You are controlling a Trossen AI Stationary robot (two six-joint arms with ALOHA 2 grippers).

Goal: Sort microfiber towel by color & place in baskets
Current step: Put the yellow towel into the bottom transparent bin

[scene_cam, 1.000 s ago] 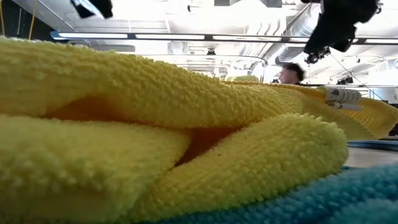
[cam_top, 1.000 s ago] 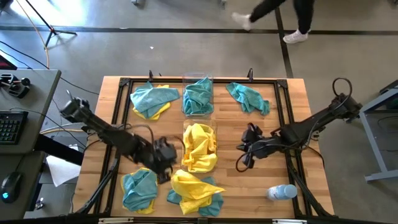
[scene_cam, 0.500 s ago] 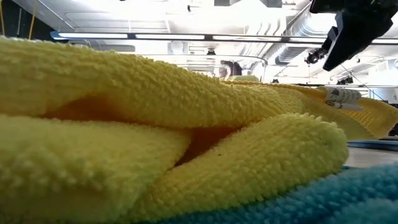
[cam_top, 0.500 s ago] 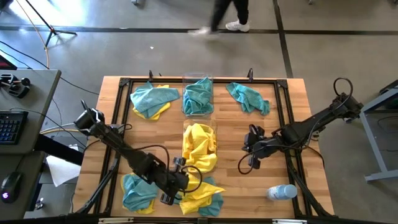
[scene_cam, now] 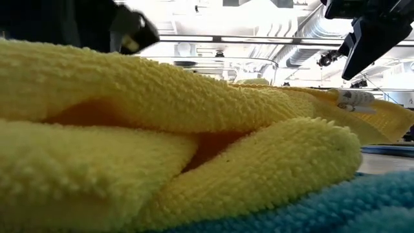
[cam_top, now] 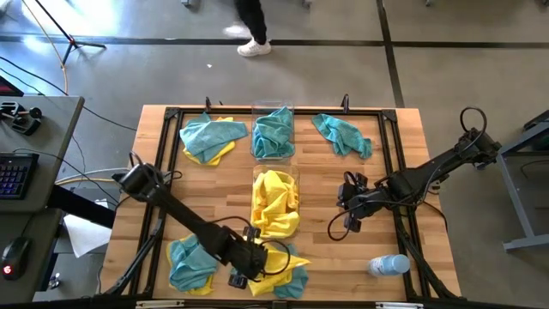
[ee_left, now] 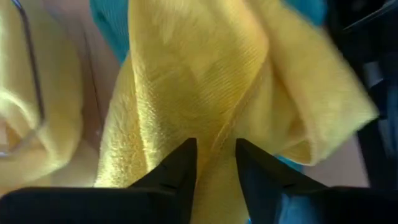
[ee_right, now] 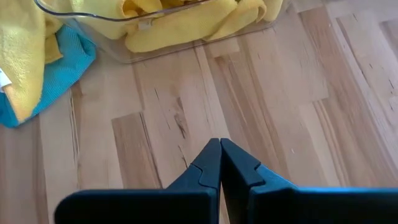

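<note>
A yellow towel (cam_top: 276, 257) lies rumpled over a teal one (cam_top: 296, 279) at the table's near middle. My left gripper (ee_left: 216, 146) is open and points down over it (cam_top: 250, 266), with a raised fold (ee_left: 233, 106) of the yellow cloth running up from between its fingertips. My right gripper (ee_right: 219, 143) is shut and bare above the wood right of centre (cam_top: 347, 221). The far basket (cam_top: 273, 133) holds teal cloth. The middle basket (cam_top: 275, 202) holds yellow cloth. My left gripper comes at the yellow towel from above, slanting down, one fingertip (ee_left: 186, 155) on each side of a raised fold (ee_left: 217, 134). Whether the fingertips touch the cloth I cannot tell. The towel lies on the teal cloth and the table.
More towels lie about: teal over yellow at the far left (cam_top: 210, 137), teal at the far right (cam_top: 341, 133), teal over yellow at the near left (cam_top: 190, 262). A clear bottle (cam_top: 388, 265) lies at the near right. Black frame rails (cam_top: 390, 163) border the table.
My left gripper has swung from beside the middle basket toward the table's near edge and sunk down onto the yellow towel at the near middle, rolling as it went. The towels lie as before. A person has walked past beyond the far edge.
</note>
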